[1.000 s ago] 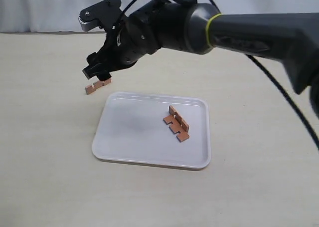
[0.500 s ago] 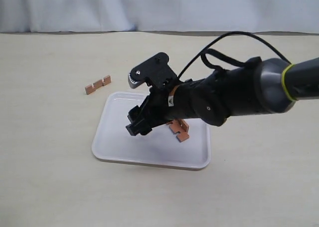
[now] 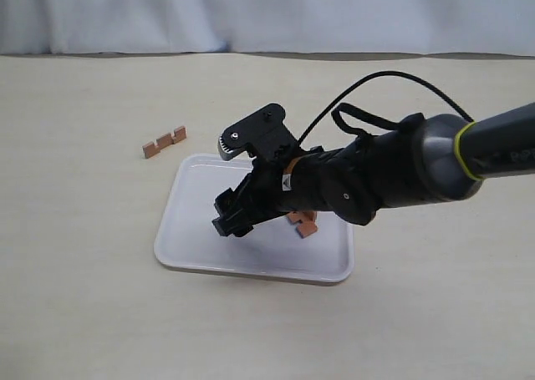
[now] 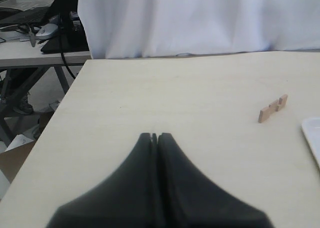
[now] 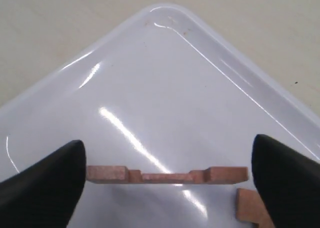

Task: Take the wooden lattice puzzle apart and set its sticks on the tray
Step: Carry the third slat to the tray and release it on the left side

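The right gripper (image 3: pixel 230 222) gapes above a stick (image 5: pixel 167 176) on the tray (image 3: pixel 191 223). The left gripper (image 4: pixel 157 138) is pinched together.

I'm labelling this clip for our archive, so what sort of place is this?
Probably a robotics lab or test room: a robot arm works over a pale table, a white curtain hangs behind it, and a cluttered desk with cables stands beyond.
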